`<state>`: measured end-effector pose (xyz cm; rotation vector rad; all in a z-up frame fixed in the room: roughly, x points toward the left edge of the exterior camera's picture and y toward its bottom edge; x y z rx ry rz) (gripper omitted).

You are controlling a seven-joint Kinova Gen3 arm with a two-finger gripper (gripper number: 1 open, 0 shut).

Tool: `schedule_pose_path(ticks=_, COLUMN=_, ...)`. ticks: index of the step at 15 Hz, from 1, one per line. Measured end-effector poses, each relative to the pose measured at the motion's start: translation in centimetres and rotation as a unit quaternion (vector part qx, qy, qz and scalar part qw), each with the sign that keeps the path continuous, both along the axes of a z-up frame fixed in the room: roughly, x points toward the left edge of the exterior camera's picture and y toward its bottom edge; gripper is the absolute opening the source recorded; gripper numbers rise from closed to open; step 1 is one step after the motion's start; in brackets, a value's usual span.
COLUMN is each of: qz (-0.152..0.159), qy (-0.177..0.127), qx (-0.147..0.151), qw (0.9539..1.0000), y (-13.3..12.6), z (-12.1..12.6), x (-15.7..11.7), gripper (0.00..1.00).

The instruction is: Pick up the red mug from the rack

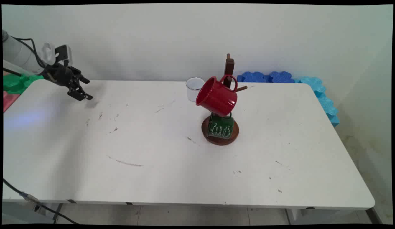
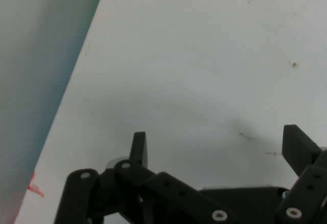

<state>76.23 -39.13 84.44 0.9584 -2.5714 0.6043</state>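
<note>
My black gripper [image 1: 86, 89] hangs over the table's far left corner, open, with nothing between its fingers [image 2: 139, 147]. In the hand view bare white table [image 2: 204, 71] lies under it. Far to its right stands a wooden mug tree [image 1: 229, 68] on a round base. A red mug [image 1: 217, 96] hangs tilted from one of its pegs. A green mug [image 1: 220, 127] with white lettering hangs lower, just above the base. A small white mug [image 1: 194, 88] stands upright on the table behind the red one.
Blue foam blocks [image 1: 267, 77] and lighter blue ones [image 1: 324, 101] line the far right edge. A green foam piece [image 1: 16, 82] and a red one [image 1: 8, 100] lie off the left end. The table [image 1: 172, 165] bears scuff marks.
</note>
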Motion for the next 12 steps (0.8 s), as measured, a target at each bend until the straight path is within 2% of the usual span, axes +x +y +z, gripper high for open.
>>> schedule_pose_path(ticks=12, qz=-0.015, qy=0.019, qx=-0.015, qw=0.9996, y=0.8, z=2.5, x=-4.3, gripper=1.00)
